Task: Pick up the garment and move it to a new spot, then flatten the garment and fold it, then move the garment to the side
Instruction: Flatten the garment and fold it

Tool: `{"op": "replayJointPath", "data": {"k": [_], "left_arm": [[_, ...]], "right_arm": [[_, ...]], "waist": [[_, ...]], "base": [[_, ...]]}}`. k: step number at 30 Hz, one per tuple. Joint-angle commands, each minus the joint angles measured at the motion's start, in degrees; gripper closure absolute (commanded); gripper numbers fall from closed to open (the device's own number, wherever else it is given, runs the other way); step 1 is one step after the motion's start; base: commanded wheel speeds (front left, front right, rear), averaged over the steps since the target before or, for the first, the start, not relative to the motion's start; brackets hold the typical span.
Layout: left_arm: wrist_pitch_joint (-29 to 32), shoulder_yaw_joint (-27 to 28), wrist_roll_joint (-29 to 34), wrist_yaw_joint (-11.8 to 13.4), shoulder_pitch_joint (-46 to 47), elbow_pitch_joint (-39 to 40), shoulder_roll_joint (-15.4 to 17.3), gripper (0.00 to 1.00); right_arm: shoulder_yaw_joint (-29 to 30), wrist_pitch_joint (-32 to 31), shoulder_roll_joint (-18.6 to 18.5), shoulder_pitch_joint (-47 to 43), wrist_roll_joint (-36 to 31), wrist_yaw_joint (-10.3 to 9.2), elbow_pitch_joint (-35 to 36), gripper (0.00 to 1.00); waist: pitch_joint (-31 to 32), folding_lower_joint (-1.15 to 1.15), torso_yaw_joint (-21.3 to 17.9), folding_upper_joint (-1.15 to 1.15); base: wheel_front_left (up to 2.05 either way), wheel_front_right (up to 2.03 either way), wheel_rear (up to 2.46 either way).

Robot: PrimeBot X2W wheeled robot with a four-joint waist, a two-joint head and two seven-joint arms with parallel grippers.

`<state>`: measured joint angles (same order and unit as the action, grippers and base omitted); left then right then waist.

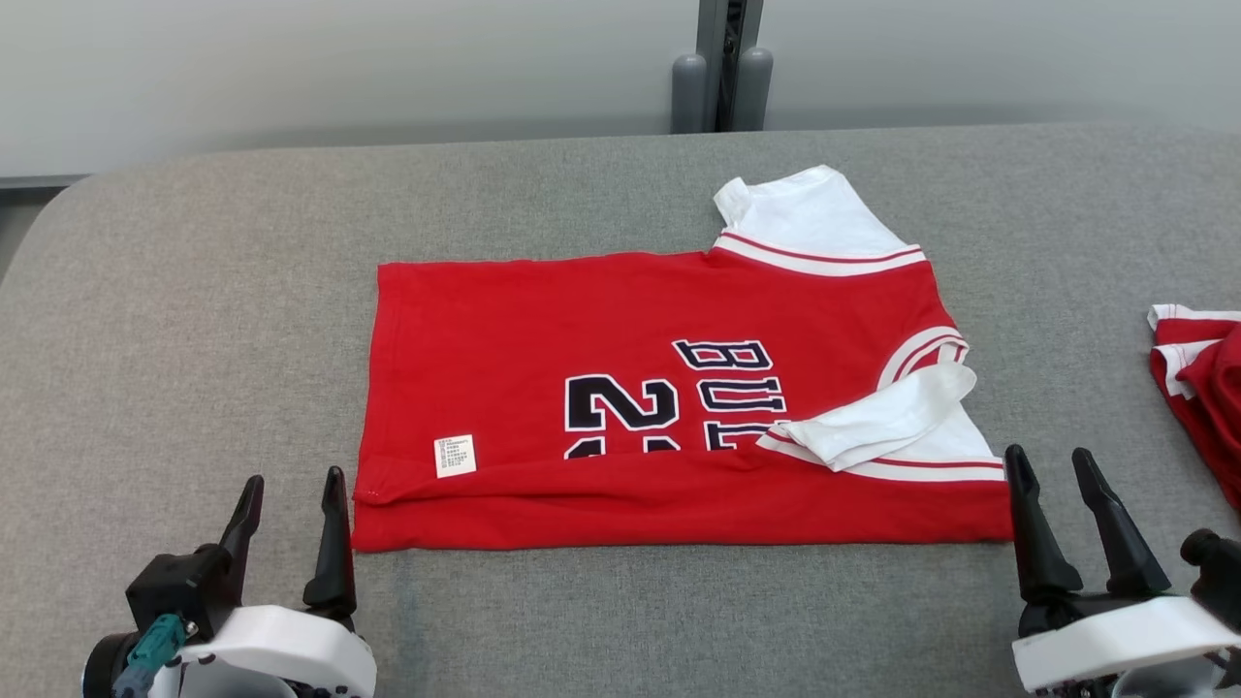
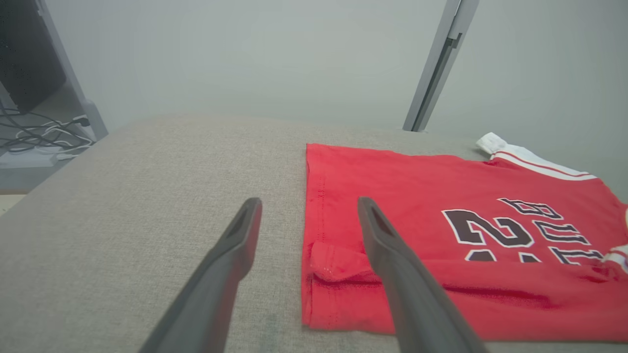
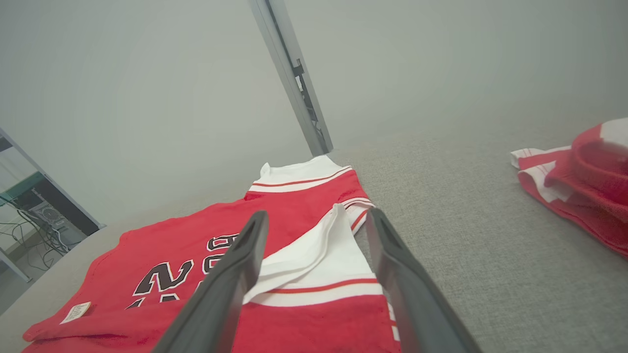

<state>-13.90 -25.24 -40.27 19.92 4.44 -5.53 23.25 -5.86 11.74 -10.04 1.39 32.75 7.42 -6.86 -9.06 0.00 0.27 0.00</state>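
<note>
The garment [image 1: 640, 388] is a red jersey with white sleeves and dark lettering, lying on the grey table with its near edge folded up over the front. My left gripper [image 1: 291, 499] stands open just off its near left corner, fingers apart and empty. In the left wrist view the garment [image 2: 441, 220] lies to the right of the left gripper [image 2: 306, 208], whose right finger overlaps the hem. My right gripper [image 1: 1047, 465] is open at the near right corner, holding nothing. The right wrist view shows the white sleeve of the garment [image 3: 294, 211] beyond the right gripper's fingers.
A second red and white garment [image 1: 1202, 378] lies bunched at the table's right edge, also seen as a red heap [image 3: 579, 186] in the right wrist view. A grey post [image 1: 722, 68] rises behind the table [image 1: 194, 291]. Cables [image 2: 39, 132] lie on the floor off the left.
</note>
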Motion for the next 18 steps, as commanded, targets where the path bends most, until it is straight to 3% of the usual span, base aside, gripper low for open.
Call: {"op": "replayJointPath", "data": {"k": [1,6,18], "left_arm": [[-0.25,-0.17,0.84,0.78,-1.06,1.00,0.52,0.00],[1.34,-1.37,1.06,1.83,-3.73,3.21,1.23,0.00],[6.77,-2.66,-0.43,1.53,-4.42,3.98,3.21,0.00]], "right_arm": [[0.39,0.67,-0.01,-1.41,-1.90,0.14,0.91,0.00],[0.94,-0.04,1.29,-5.93,-6.95,0.14,3.53,0.00],[1.88,-1.69,3.22,-8.01,-8.60,0.14,4.02,0.00]], "waist": [[1.36,0.00,-0.24,0.00],[4.39,0.00,-0.80,0.00],[4.38,0.00,-2.25,0.00]], "base": [[0.00,0.00,0.00],[0.00,0.00,0.00],[0.00,0.00,0.00]]}}
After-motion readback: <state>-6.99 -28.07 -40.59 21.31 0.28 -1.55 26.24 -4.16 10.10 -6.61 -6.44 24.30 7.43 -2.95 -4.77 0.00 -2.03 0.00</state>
